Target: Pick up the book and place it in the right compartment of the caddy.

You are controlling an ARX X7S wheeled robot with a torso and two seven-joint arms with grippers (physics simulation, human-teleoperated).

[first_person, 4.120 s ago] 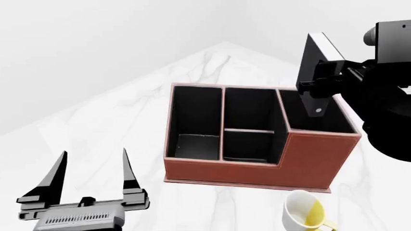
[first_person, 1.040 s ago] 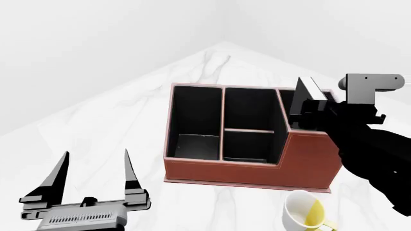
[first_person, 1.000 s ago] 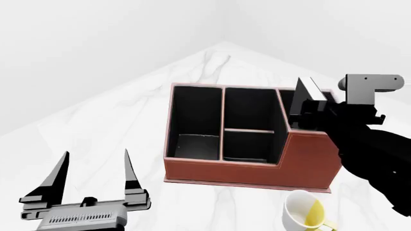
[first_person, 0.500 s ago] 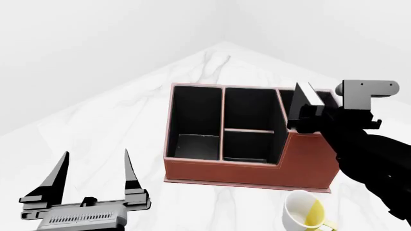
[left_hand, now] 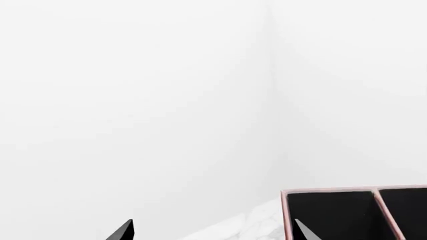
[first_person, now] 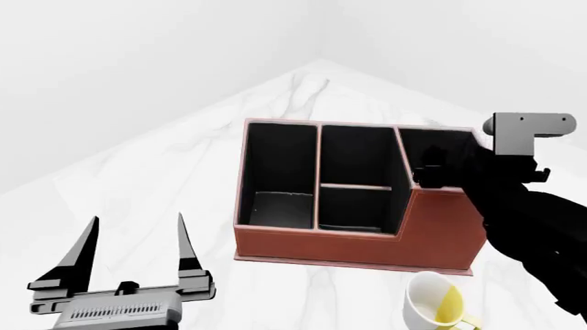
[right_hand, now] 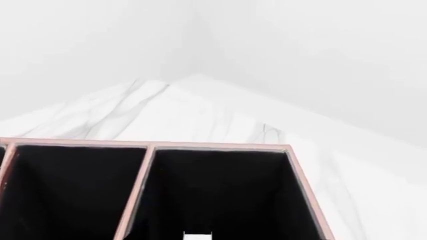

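The red-brown caddy (first_person: pixel 321 244) stands mid-table; it also shows in the left wrist view (left_hand: pixel 330 192). Its right compartment (first_person: pixel 449 220) has the tallest walls. My right gripper (first_person: pixel 431 172) hangs over that cell's front left corner, and its black fingers merge with the black lining. The book is out of sight in the head view. In the right wrist view only a small white strip of the book (right_hand: pixel 198 236) shows low inside the right compartment (right_hand: pixel 220 190). My left gripper (first_person: pixel 133 240) is open and empty at the near left, its fingertips (left_hand: pixel 123 231) apart.
A white-and-yellow mug (first_person: pixel 436 302) lies just in front of the caddy's right front corner, under my right arm. The marble table narrows to a far corner against white walls.
The book stood above the right compartment's rim in my right gripper; now it has dropped out of sight into that cell. The right arm has barely moved. The left arm is still.
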